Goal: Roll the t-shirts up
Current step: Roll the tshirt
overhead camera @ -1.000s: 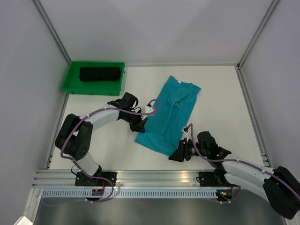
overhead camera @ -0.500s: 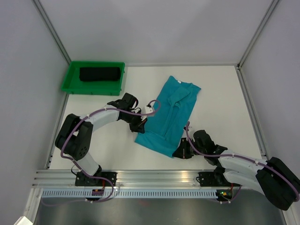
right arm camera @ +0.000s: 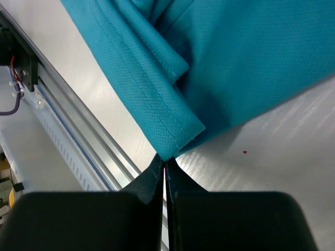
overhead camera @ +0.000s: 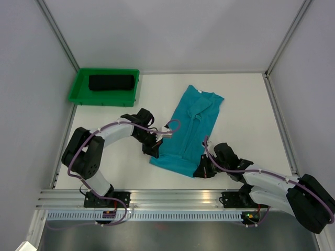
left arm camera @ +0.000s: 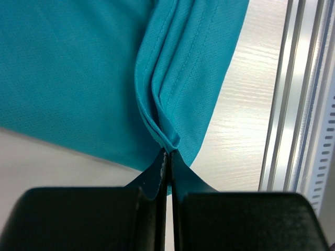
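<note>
A teal-blue t-shirt (overhead camera: 191, 125), folded into a long strip, lies slanted across the middle of the table with its collar far right and its hem near. My left gripper (overhead camera: 156, 150) sits at the hem's left corner. In the left wrist view that gripper (left arm camera: 168, 152) is shut on a bunched fold of the t-shirt (left arm camera: 78, 78). My right gripper (overhead camera: 200, 170) is at the hem's right corner. Seen from the right wrist, the gripper (right arm camera: 165, 159) is shut, its tips pinching the very corner of the t-shirt (right arm camera: 251, 63).
A green tray (overhead camera: 78, 93) at the back left holds a dark rolled cloth (overhead camera: 111, 82). An aluminium rail (overhead camera: 157, 201) runs along the near edge, on the near side of both grippers. White walls and frame posts enclose the table on three sides.
My right gripper has shut on the hem's right corner. My left gripper has pulled the hem's left corner slightly toward the near edge.
</note>
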### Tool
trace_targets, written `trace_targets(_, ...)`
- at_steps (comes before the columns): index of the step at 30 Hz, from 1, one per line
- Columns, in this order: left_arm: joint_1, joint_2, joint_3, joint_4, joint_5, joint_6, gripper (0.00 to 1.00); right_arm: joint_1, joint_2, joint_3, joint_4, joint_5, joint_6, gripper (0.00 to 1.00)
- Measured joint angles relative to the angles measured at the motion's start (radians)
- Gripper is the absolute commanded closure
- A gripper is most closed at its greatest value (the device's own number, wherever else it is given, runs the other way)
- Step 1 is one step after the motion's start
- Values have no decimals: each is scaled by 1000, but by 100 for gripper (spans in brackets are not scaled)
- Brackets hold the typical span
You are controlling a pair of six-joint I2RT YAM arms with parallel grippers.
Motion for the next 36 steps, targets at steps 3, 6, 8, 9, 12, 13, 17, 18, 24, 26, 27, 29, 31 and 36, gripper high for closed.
trace_targets(3,0,-4,6,-25,21,8,98,0,2,25,-27,-37,-28,100)
trace_targets(6,0,-6,6,-47,34,16,98,0,6,29,-41,-66,-34,100)
trace_targets(8,0,-6,6,-47,34,16,98,0,7,29,-53,-69,-31,100)
trace_targets(9,0,-7,3,-38,31,15,98,0,7,29,-62,-69,-25,100)
trace_targets(12,0,-8,-11,19,4,-9,98,0,7,27,-82,-64,-4,98)
trace_targets(13,0,-8,-17,43,-8,-17,98,0,7,24,-87,-61,7,97)
trace_targets(17,0,-8,-23,106,-38,-30,82,0,7,21,-93,-41,27,91)
trace_targets(18,0,-8,-23,114,-41,-31,80,0,7,21,-97,-33,29,86)
trace_targets(24,0,-8,-37,142,-61,-37,57,0,10,42,-147,-3,34,62)
trace_targets(26,0,-8,-39,142,-72,-40,55,0,3,60,-176,14,31,56)
trace_targets(27,0,-8,-39,144,-78,-40,55,-1,-2,71,-196,25,26,53)
trace_targets(29,0,-10,-38,154,-100,-43,55,-3,-14,96,-249,51,20,51)
trace_targets(31,0,-14,-37,159,-116,-47,54,-3,-27,123,-306,75,13,51)
trace_targets(36,0,-42,-18,175,-157,-67,55,-9,-75,210,-467,143,9,54)
